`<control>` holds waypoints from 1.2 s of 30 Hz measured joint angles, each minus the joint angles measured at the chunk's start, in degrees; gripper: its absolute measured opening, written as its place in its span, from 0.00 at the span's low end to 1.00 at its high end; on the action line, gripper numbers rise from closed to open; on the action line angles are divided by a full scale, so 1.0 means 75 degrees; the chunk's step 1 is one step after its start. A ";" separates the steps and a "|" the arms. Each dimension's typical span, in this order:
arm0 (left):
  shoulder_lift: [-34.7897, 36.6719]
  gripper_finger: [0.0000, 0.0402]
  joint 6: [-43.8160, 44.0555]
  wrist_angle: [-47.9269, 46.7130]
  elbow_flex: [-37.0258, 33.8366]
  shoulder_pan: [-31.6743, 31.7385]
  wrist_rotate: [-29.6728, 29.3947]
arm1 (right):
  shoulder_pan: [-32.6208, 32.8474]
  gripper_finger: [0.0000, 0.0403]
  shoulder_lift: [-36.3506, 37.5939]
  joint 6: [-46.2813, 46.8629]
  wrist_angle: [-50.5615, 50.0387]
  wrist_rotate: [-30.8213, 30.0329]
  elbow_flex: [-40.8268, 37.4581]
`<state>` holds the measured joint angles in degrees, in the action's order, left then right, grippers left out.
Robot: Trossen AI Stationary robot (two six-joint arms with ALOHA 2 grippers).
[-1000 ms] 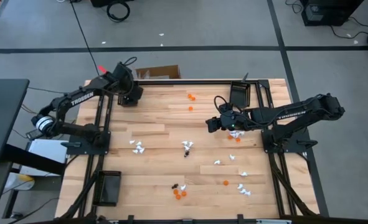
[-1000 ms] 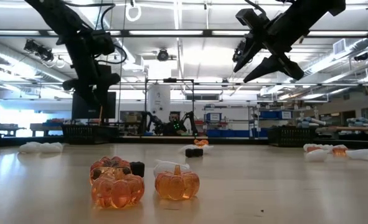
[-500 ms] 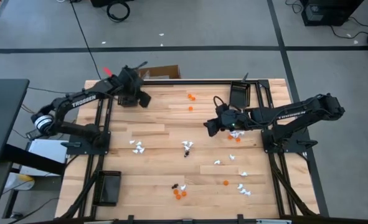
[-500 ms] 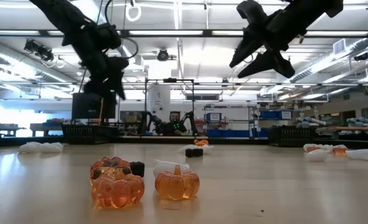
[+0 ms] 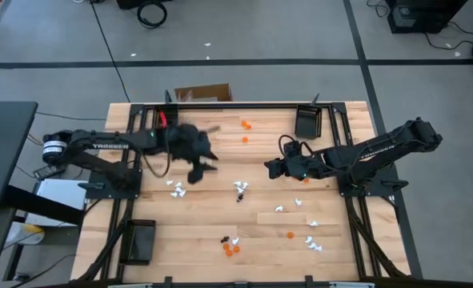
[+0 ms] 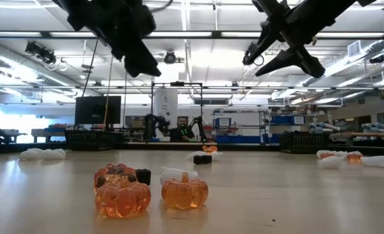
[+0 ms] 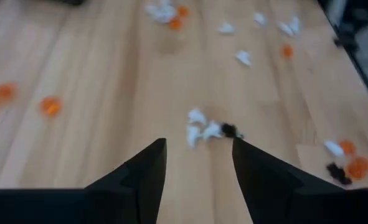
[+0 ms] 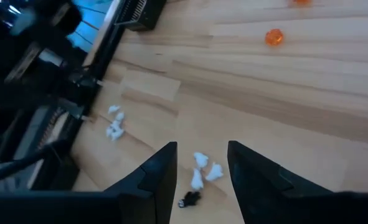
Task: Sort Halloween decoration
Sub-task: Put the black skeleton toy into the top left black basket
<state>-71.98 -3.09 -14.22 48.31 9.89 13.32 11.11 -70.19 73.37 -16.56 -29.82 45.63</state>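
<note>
From above, our left gripper [image 5: 206,158] reached over the table's [image 5: 204,216] left-middle, while our right gripper [image 5: 270,166] hung right of centre; the Halloween decoration [image 5: 241,190] lay scattered across the boards, white pieces, orange pumpkins and black bits, with nothing in either claw. At table level, three orange pumpkins [image 6: 185,192] sat close in front, both arms well above them. Through the left wrist camera, our fingers [image 7: 145,168] stood spread apart and empty over a white cluster [image 7: 202,130]. Through the right wrist camera, our fingers [image 8: 162,169] likewise stood apart, holding nothing, above white pieces [image 8: 205,171].
</note>
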 joint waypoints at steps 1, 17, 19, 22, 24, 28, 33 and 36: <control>-0.0091 0.48 -0.0067 0.0149 0.0009 -0.0323 -0.0246 | 0.0032 0.37 0.0000 -0.0012 -0.0089 -0.0003 0.0000; -0.3428 0.48 0.4473 0.3145 0.0021 -0.2716 -0.2588 | 0.0170 0.37 0.0000 -0.1294 -0.0848 0.1039 -0.0006; -0.3753 0.48 0.4911 0.3247 0.0015 -0.2882 -0.2707 | 0.0173 0.37 0.0000 -0.1600 -0.0883 0.1205 -0.0006; -0.4141 0.48 0.5401 0.3457 0.0013 -0.3068 -0.3029 | 0.0170 0.37 0.0000 -0.1983 -0.0912 0.1374 -0.0006; -0.4367 0.48 0.5566 0.3677 0.0020 -0.3132 -0.3107 | 0.0174 0.37 -0.0003 -0.2173 -0.0916 0.1393 -0.0006; -0.4629 0.48 0.5606 0.4217 0.0030 -0.3188 -0.3229 | 0.0294 0.37 -0.0003 -0.2207 -0.0998 0.1395 -0.0006; -0.4827 0.48 0.5603 0.4236 0.0029 -0.3204 -0.3881 | 0.0544 0.37 -0.0003 -0.2209 -0.1009 0.1326 -0.0006; -0.5010 0.48 0.5509 0.4581 0.0032 -0.3142 -0.4057 | 0.0706 0.37 -0.0003 -0.2204 -0.1021 0.1331 -0.0006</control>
<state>-109.56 38.23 20.14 48.56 -13.67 -17.12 16.40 -70.22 56.84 -24.21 -19.84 45.58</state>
